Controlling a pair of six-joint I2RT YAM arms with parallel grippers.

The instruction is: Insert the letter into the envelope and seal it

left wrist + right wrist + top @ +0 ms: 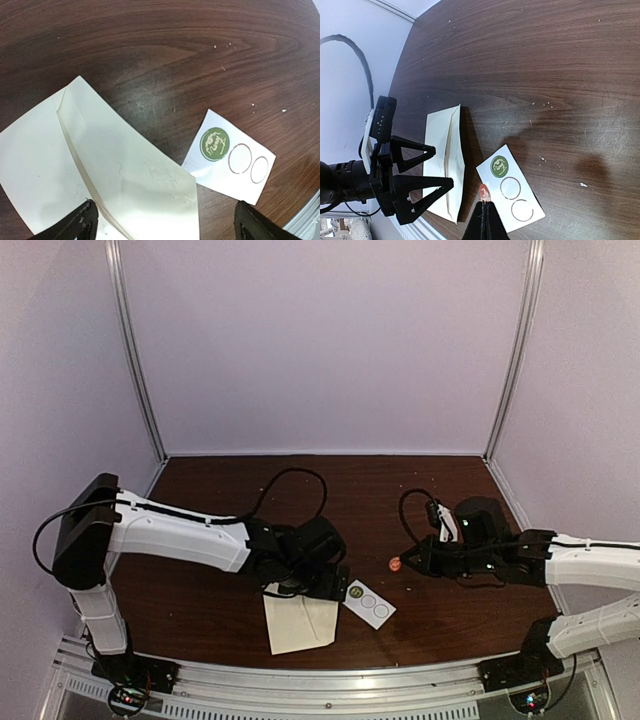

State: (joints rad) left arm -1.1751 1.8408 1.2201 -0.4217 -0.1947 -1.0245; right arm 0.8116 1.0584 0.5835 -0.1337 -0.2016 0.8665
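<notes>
One dark wooden table (pixel 220 610) carries everything. Near its front edge the envelope (pixel 298 622) lies flat. It is cream paper with a long crease running along it. From where I stand, the left gripper (pixel 443 164) hangs just above it, fingers spread wide and holding nothing. Just beside the envelope's right corner sits a small white sticker card (pixel 227 157) with one green sticker (pixel 214 142) and two bare circle outlines on it. The right gripper (pixel 484 204) is near the card, fingers pressed together, pinching a tiny red sticker (pixel 484 191) at their tips.
</notes>
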